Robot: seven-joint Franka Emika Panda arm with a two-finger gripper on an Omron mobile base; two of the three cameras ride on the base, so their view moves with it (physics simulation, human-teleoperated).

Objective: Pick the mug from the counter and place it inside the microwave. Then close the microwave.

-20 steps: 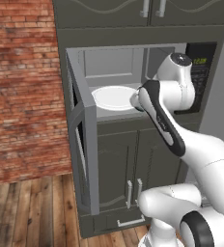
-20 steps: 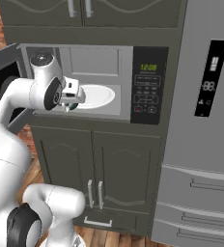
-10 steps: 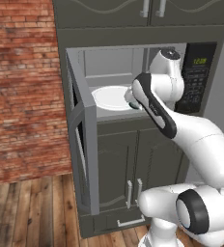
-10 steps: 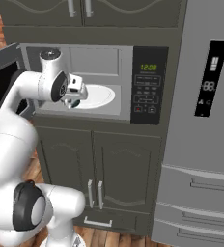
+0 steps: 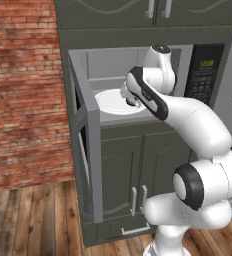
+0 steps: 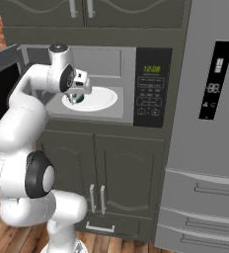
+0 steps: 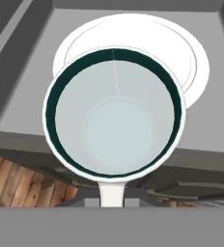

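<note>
The end effector (image 6: pixel 77 97) grips the dark green and white cylindrical mug (image 7: pixel 115 113) by its handle, held over the white round plate (image 7: pixel 191 58) inside the open grey microwave (image 6: pixel 106 114) ahead.

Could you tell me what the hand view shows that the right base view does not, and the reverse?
Only the hand view looks straight down into the mug, showing its dark inner wall and pale bottom, with wood floor at the lower edge. Only the right base view shows the keypad panel and the refrigerator. Both show the mug held at the microwave opening and the white round plate inside.
</note>
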